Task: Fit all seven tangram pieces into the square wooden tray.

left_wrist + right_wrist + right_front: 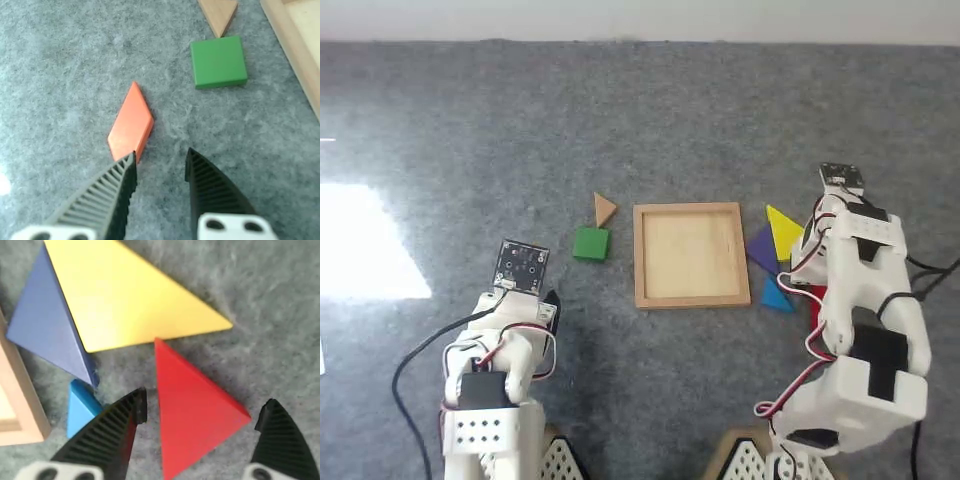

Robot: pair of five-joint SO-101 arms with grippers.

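Spread wide, the right gripper (206, 402) straddles the red triangle (190, 412), which lies flat on the grey table (470, 130) with nothing pinched yet. That piece's longest edge faces the finger on the tray side, and its opposite corner points at the other finger (so a squeeze here would likely meet an edge on one side and a point on the other, and the piece may twist). Just past the red triangle's far tip lies the yellow triangle (125, 295), touching it. The dark blue triangle (47, 325) lies against the yellow one along an edge. The light blue triangle (80, 407) sits just beside the tray-side finger, between it and the wooden tray (17, 400). Both blue pieces stand between the red one and the tray, so I judge it must be lifted over them rather than slid.

Seen from above, none of the seven pieces is in the tray, and this arm is the nearer one to the four pieces on its side.

The left gripper (161, 156) is also parted and holds nothing. The orange parallelogram (131, 122) lies just ahead of one fingertip, beside the gap rather than in it, its long axis slanting away from the jaws. Farther on, the green square (218, 61) and tan triangle (218, 12) lie nearly touching, near the tray's rim.
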